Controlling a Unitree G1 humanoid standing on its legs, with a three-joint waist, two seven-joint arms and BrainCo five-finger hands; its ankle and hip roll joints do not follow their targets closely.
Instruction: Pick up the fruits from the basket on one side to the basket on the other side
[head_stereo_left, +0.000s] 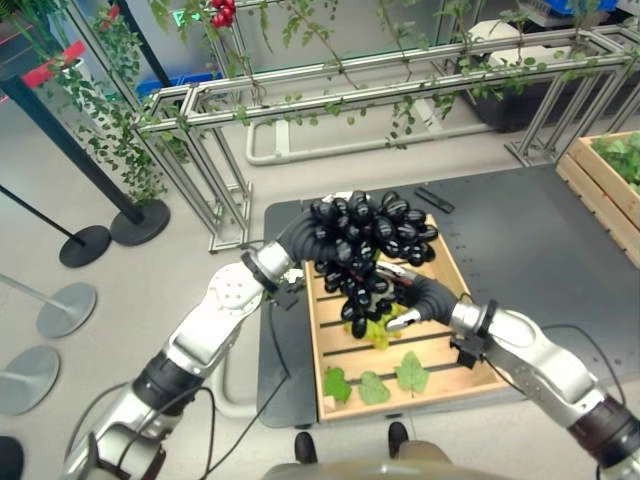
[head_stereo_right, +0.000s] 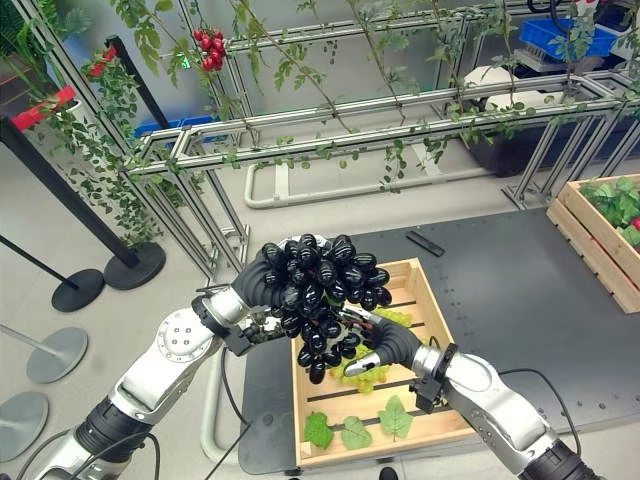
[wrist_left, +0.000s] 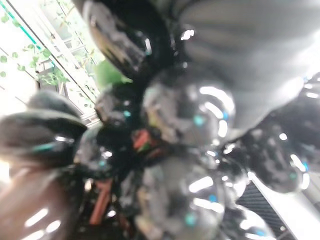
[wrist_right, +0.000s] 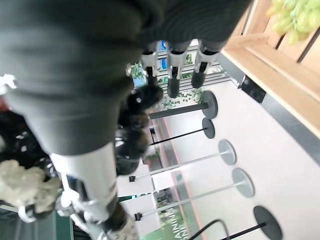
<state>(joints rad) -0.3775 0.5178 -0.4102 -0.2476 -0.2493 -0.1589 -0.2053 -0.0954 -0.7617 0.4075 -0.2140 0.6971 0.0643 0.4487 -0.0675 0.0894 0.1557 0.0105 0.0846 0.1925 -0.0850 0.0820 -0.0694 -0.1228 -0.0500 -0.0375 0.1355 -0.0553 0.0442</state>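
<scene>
A big bunch of black grapes (head_stereo_left: 370, 240) hangs in the air over the far end of a wooden crate (head_stereo_left: 420, 397). My left hand (head_stereo_left: 305, 240) is buried in the bunch from the left, and its wrist view shows glossy black grapes (wrist_left: 185, 110) right against it. From the right, my right hand (head_stereo_left: 415, 297) reaches in beside the bunch's lower part. Its fingers (wrist_right: 172, 75) stay straight beside the dangling grapes (wrist_right: 132, 125), so it is open. A green grape bunch (head_stereo_left: 377, 332) lies in the crate below.
Green leaves (head_stereo_left: 375, 385) lie at the crate's near end. The crate rests on a dark mat (head_stereo_left: 520, 240). A second wooden crate (head_stereo_left: 600, 195) with greenery stands at the far right. A metal vine frame (head_stereo_left: 330, 95) runs behind, and stanchion bases (head_stereo_left: 85, 245) stand at the left.
</scene>
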